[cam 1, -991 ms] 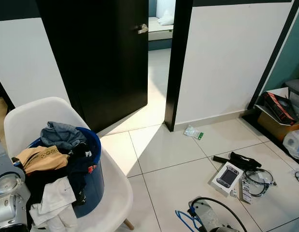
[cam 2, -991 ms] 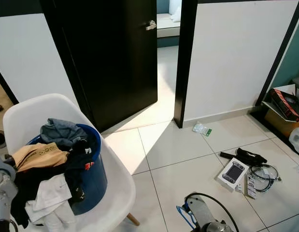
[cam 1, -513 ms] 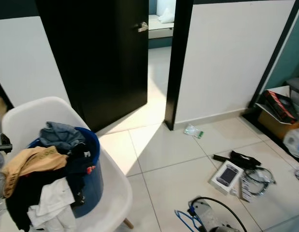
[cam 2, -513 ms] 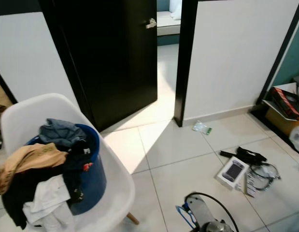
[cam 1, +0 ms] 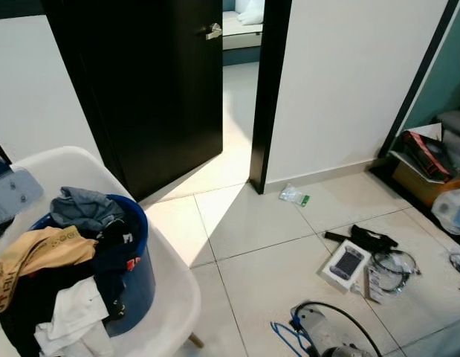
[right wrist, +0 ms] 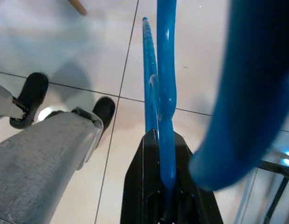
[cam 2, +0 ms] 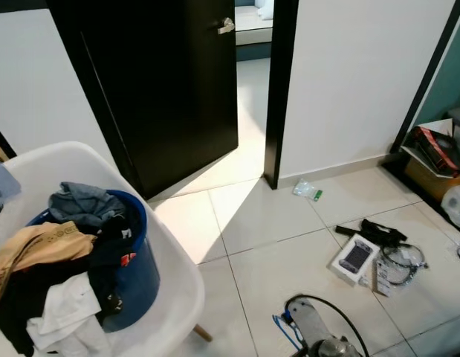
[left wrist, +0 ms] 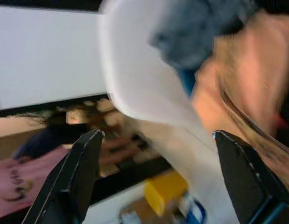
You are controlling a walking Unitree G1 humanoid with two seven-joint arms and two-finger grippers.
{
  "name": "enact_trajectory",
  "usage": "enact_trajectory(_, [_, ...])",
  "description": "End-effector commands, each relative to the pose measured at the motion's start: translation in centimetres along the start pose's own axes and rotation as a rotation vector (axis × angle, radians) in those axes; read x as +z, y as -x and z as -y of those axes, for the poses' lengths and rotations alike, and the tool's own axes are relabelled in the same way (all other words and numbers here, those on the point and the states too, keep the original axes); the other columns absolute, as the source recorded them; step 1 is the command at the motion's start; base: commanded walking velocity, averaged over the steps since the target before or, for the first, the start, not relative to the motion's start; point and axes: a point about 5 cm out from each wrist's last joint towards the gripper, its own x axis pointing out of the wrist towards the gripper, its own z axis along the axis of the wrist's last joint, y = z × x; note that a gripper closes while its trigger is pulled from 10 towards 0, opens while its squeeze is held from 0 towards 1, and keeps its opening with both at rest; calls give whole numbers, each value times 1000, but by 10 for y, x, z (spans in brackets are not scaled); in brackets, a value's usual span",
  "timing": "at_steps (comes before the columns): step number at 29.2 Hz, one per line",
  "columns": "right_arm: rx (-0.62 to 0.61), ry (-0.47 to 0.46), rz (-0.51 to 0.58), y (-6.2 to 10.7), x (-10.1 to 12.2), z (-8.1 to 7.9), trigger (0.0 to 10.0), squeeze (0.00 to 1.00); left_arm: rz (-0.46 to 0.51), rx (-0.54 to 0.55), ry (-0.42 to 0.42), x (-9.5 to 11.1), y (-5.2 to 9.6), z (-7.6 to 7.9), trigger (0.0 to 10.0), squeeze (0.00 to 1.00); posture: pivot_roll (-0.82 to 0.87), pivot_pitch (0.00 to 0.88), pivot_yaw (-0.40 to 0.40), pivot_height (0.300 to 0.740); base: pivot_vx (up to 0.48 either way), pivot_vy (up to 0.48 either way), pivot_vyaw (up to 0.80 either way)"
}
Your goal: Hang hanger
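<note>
A blue plastic hanger (right wrist: 165,70) is held in my right gripper (right wrist: 159,140), whose black fingers are shut on its thin bar. In the eye views the hanger (cam 1: 284,338) pokes out beside my right arm (cam 1: 324,336), low over the floor tiles at the bottom edge. My left gripper (left wrist: 158,172) is open, its two fingers (left wrist: 76,175) wide apart, next to the white chair (cam 1: 170,286) and the clothes; that view is blurred. A grey blurred part of my left arm (cam 1: 13,195) shows at the left edge.
A blue basket (cam 1: 137,260) heaped with clothes sits on the white chair. A black door (cam 1: 151,89) stands open onto a lit doorway (cam 1: 237,89). A boxed device (cam 1: 345,264), cables (cam 1: 397,264) and a packet (cam 1: 294,196) lie on the tiles. A cardboard box (cam 1: 426,167) stands at the right.
My left arm has risen from the lower left corner to the left edge by the chair back. The tan garment has slid leftwards. The camera shifted slightly. The right arm holds still.
</note>
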Motion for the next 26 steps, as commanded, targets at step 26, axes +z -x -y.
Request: enact_trajectory(26, [16,-3,10,-1,4,-4,10000,0,-64,-489,-335,-9,-8,33,10000,0,-7,13,19,740,0,0,0])
